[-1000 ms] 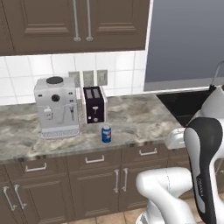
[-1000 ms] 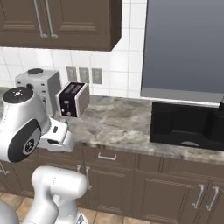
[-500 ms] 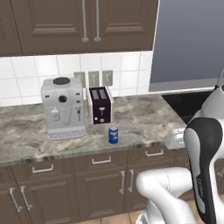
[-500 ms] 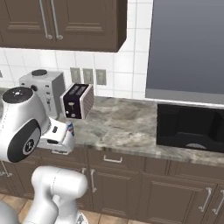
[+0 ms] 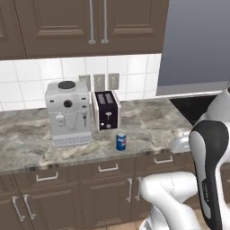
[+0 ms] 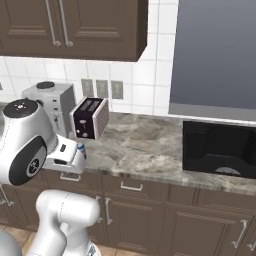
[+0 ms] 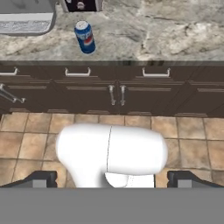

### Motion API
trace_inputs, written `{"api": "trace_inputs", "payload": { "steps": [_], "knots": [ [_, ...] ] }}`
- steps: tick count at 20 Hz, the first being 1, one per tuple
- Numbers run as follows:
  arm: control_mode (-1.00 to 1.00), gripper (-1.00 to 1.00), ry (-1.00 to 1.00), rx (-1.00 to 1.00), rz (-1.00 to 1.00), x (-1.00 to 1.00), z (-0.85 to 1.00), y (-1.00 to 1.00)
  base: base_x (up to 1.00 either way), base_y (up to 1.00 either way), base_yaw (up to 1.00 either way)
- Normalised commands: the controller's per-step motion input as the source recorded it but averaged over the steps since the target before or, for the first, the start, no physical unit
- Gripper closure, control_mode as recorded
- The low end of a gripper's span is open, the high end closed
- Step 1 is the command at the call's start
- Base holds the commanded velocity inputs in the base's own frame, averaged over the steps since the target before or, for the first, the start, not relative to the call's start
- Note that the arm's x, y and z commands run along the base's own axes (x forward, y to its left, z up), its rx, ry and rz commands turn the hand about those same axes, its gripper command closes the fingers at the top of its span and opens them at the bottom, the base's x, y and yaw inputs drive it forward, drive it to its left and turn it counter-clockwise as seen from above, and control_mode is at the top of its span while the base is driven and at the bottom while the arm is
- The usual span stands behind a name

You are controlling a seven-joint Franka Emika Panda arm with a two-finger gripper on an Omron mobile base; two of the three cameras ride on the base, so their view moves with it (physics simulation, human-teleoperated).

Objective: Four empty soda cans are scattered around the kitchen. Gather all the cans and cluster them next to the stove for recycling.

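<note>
A blue soda can (image 5: 121, 141) with a white band stands upright near the front edge of the marble counter, in front of the toaster. In the hand view the soda can (image 7: 84, 37) sits at the upper left, far from my gripper (image 7: 112, 180), whose fingertips (image 7: 41, 179) stand wide apart and open with nothing between them. My hand hangs in front of the counter, level with its edge, and half covers the soda can (image 6: 80, 148) in the right base view. The black sink (image 6: 220, 150) lies at the counter's right end, and its corner (image 5: 191, 107) shows past my arm.
A white coffee machine (image 5: 67, 112) and a black and white toaster (image 5: 106, 110) stand at the back of the counter (image 5: 148, 126). Dark lower cabinets with handles (image 7: 116, 94) face a tiled floor (image 7: 192, 131). Upper cabinets (image 5: 90, 22) hang above.
The whole scene has slid a little to the right in both base views, so the cameras have moved with the base. The can, the appliances and the open gripper stay as they were.
</note>
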Motion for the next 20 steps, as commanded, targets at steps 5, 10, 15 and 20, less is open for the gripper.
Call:
{"api": "trace_inputs", "payload": {
  "steps": [5, 10, 15, 20],
  "knots": [
    [1.00, -1.00, 0.00, 0.00, 0.00, 0.00, 0.00, 0.00, 0.37, 0.31, 0.00],
    [1.00, -1.00, 0.00, 0.00, 0.00, 0.00, 0.00, 0.00, 0.37, 0.28, 0.00],
    [1.00, -1.00, 0.00, 0.00, 0.00, 0.00, 0.00, 0.00, 0.32, 0.25, 0.00],
    [-1.00, -1.00, 0.04, 0.00, 0.00, 0.24, -0.02, 0.19, 0.06, 0.05, 0.00]
  ]
}}
